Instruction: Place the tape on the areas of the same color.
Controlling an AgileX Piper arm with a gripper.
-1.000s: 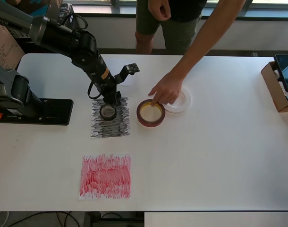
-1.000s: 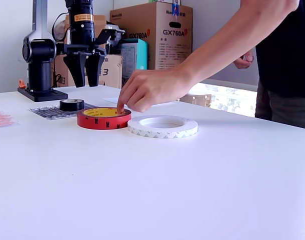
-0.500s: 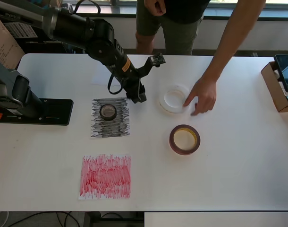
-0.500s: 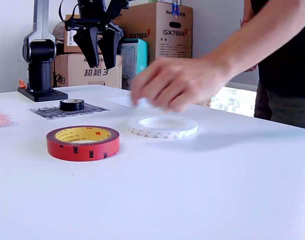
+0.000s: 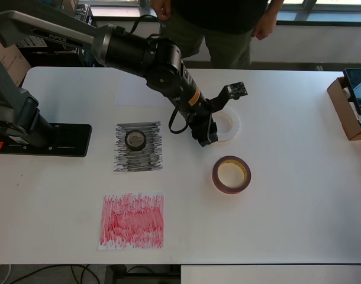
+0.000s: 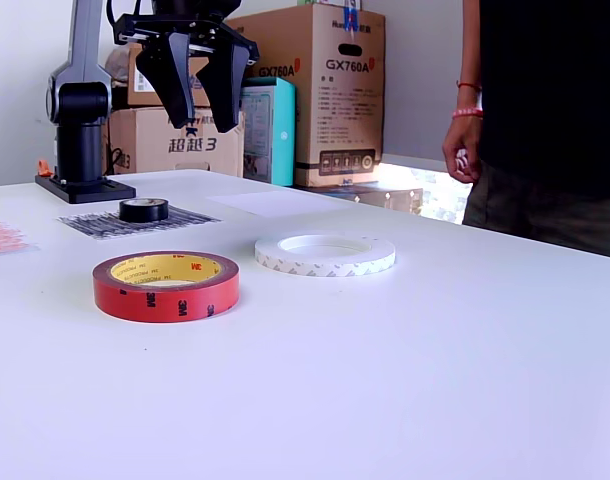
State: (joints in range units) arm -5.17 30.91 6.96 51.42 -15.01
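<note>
The small black roll (image 5: 135,140) lies on the black scribbled sheet (image 5: 151,158). The dark-red roll (image 5: 231,174) with a yellowish core lies on bare table, to the right of the sheets in the overhead view. The flat white ring (image 5: 226,125) lies on bare table just beyond it, partly hidden by my gripper (image 5: 205,135). The red scribbled sheet (image 5: 132,220) lies near the front edge with nothing on it. In the exterior view my gripper (image 6: 205,125) hangs open and empty, well above the table. That view also shows the white ring (image 6: 325,254), the red roll (image 6: 166,285), the black roll (image 6: 144,209) and the blank white sheet (image 6: 275,203).
The arm's black base (image 5: 47,137) stands at the overhead view's left. A brown box (image 5: 349,109) sits at the table's right edge. A person (image 6: 545,110) stands at the far side, hands off the table. Cardboard boxes (image 6: 315,90) are stacked behind the table.
My gripper left the black roll on the black sheet, rose and moved right to the white ring. The person's hand moved the red roll, then withdrew.
</note>
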